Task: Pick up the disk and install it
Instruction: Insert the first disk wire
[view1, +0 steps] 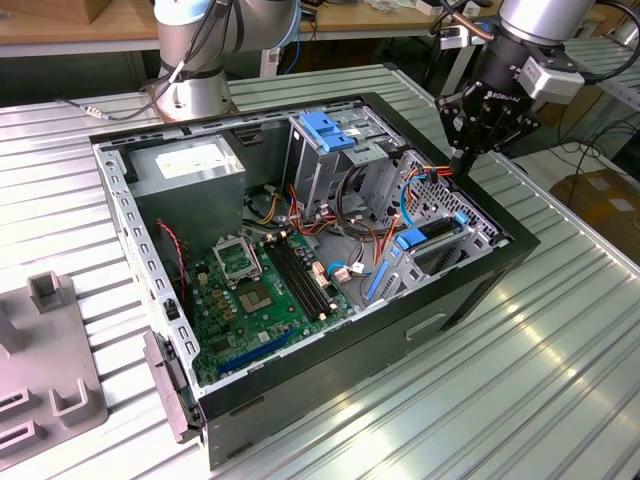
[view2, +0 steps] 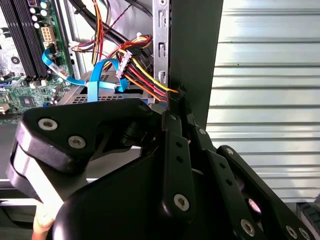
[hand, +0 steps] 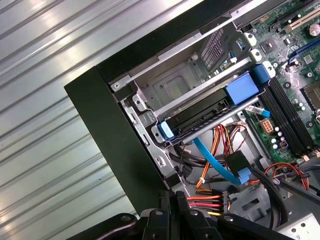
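The disk (hand: 200, 116) lies flat in the metal bay at one corner of the open computer case (view1: 470, 290), a dark slab with a blue rail end at each side. In the exterior view the disk (view1: 438, 232) sits near the case's wall at that view's right. My gripper (view1: 458, 162) hangs over that wall, behind the disk and apart from it, above a bundle of orange, red and yellow cables (view1: 425, 178). Both wrist views show the black fingers (view2: 175, 125) nearly together at the wall's edge, closed on those cables.
Inside the case are a grey power supply box (view1: 190, 170), a blue-topped drive cage (view1: 330, 135), the green motherboard (view1: 260, 290) and a light blue flat cable (hand: 212, 162). A grey fixture (view1: 50, 350) stands at the exterior view's left. The arm's base (view1: 195, 60) is behind the case.
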